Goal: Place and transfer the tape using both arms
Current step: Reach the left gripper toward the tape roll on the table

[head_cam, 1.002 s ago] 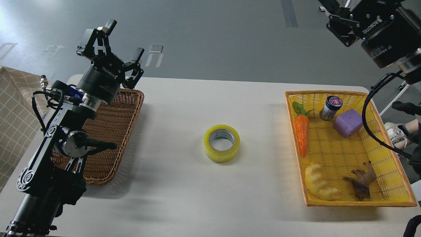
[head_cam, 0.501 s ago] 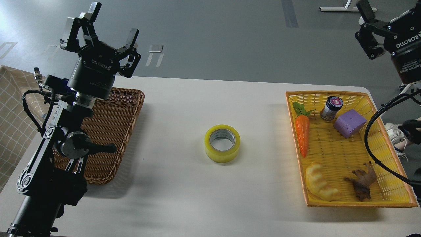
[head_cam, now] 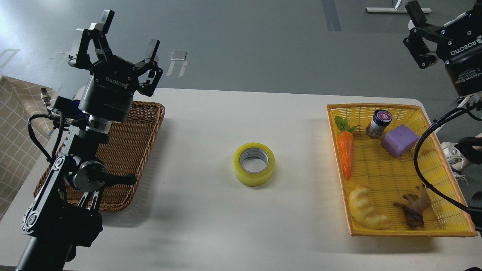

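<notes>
The tape [head_cam: 253,163], a yellow translucent roll with a grey printed core, lies flat at the middle of the white table [head_cam: 211,124], with nothing touching it. My left gripper [head_cam: 128,32] is open and empty, held high above the brown wicker basket [head_cam: 130,150], far left of the tape. My right gripper [head_cam: 437,19] is at the top right corner, high above the yellow basket [head_cam: 399,177]. Only one of its fingers [head_cam: 415,9] shows, spread wide from the body, and it holds nothing.
The yellow basket holds a toy carrot [head_cam: 345,152], a small jar [head_cam: 378,123], a purple block [head_cam: 400,141], a pale croissant toy [head_cam: 365,212] and a brown figure [head_cam: 414,209]. A checked cloth [head_cam: 15,131] hangs at the left. A black cable [head_cam: 433,158] loops over the yellow basket.
My right gripper has swung to the right and now shows one spread finger. My left gripper has turned more upright and shifted slightly left. The tape has not moved.
</notes>
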Controlling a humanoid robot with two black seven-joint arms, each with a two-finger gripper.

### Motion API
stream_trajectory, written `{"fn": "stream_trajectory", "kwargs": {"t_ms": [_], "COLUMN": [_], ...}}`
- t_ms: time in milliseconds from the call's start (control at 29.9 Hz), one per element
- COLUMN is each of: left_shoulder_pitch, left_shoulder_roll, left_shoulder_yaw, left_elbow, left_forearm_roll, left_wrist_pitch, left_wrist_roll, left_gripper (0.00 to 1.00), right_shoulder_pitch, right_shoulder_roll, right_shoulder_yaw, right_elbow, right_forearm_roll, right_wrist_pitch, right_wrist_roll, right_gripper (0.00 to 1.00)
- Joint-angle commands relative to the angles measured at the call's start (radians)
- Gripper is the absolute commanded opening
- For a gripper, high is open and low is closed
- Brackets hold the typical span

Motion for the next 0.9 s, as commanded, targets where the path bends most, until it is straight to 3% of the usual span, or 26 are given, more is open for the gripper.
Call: {"fn": "stream_trajectory", "kwargs": {"t_ms": [0,167,334,468,635,735,768,869], "left_shoulder_pitch": [-0.001,-0.015,-0.024,-0.013,0.002,-0.025,-0.041,-0.044], "left_shoulder_roll": [0.003,0.019,0.039,0.046,0.034,0.037,0.045,0.043], "left_shoulder_yaw": [0.011,0.019,0.114,0.157,0.195,0.208,0.217,0.267], "left_elbow": [0.012,-0.006,-0.017,-0.061,-0.154,-0.155,-0.154,-0.151], "left_forearm_roll": [0.014,0.017,0.058,0.269,0.598,0.702,0.754,0.973], "left_wrist_pitch": [0.022,0.002,0.017,0.049,0.167,0.203,0.203,0.207], "left_wrist_roll": [0.004,0.012,0.027,0.061,0.096,0.212,0.276,0.329], "left_gripper": [0.98,0.98,0.98,0.98,0.98,0.98,0.98,0.98], "right_shoulder_pitch": [-0.040,-0.040,-0.027,-0.024,-0.025,-0.025,-0.025,-0.024], "right_shoulder_roll": [-0.008,-0.013,-0.011,-0.013,-0.031,-0.034,-0.033,-0.034], "right_shoulder_yaw": [-0.050,-0.052,-0.052,-0.050,-0.045,-0.030,-0.022,-0.018], "right_elbow": [0.005,0.006,0.002,0.005,0.002,0.003,0.005,0.005], "right_forearm_roll": [0.056,0.102,0.117,0.119,0.119,0.119,0.119,0.119], "right_wrist_pitch": [0.000,0.000,0.000,0.000,0.000,0.000,0.000,0.000], "right_wrist_roll": [0.000,0.000,0.002,0.002,0.002,0.002,0.002,0.002], "right_gripper": [1.00,1.00,1.00,1.00,1.00,1.00,1.00,1.00]}}
